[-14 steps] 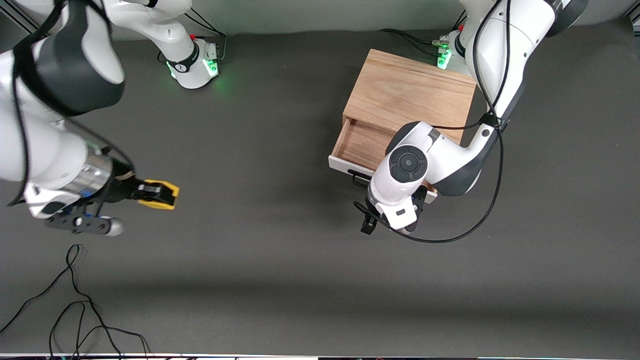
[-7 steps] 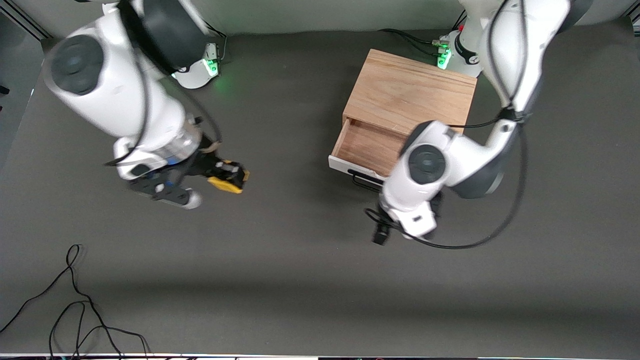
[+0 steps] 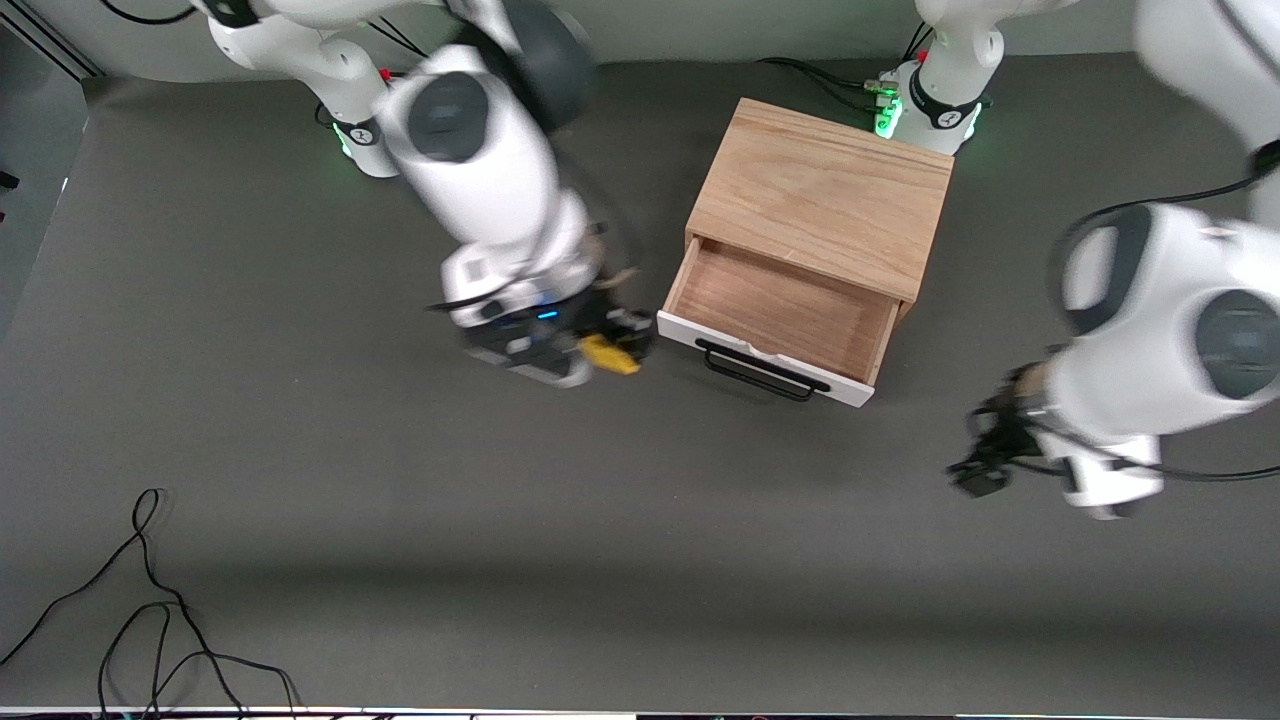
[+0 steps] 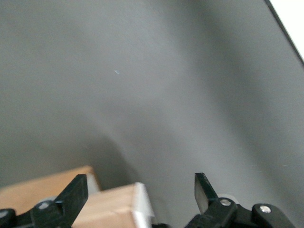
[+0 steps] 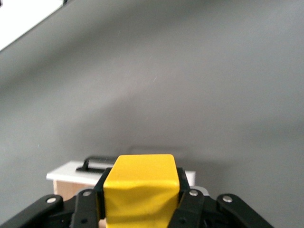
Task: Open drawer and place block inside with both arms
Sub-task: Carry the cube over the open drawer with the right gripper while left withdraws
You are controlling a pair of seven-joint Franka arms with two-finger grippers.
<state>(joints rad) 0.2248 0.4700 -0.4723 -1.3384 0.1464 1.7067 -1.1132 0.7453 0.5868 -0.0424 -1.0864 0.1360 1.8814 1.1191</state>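
The drawer (image 3: pixel 785 305) stands pulled out of the light-wood box (image 3: pixel 825 190), its wood interior bare and its white front and black handle (image 3: pixel 765 371) toward the front camera. My right gripper (image 3: pixel 612 350) is shut on the yellow block (image 3: pixel 608 354), just beside the drawer's front corner at the right arm's end. In the right wrist view the block (image 5: pixel 140 190) sits between the fingers of my right gripper (image 5: pixel 140 183), with the drawer front (image 5: pixel 71 172) past it. My left gripper (image 3: pixel 985 462) is open and empty over the table toward the left arm's end. It is also open in the left wrist view (image 4: pixel 140 192), where a drawer corner (image 4: pixel 114 209) shows.
Loose black cables (image 3: pixel 150 600) lie on the dark grey table (image 3: pixel 500 520) near its front edge at the right arm's end. The arms' green-lit bases (image 3: pixel 900 105) stand along the back edge, one right by the box.
My right gripper has carried the block from the right arm's end of the table to beside the drawer. My left gripper has swung away from the drawer handle toward the left arm's end.
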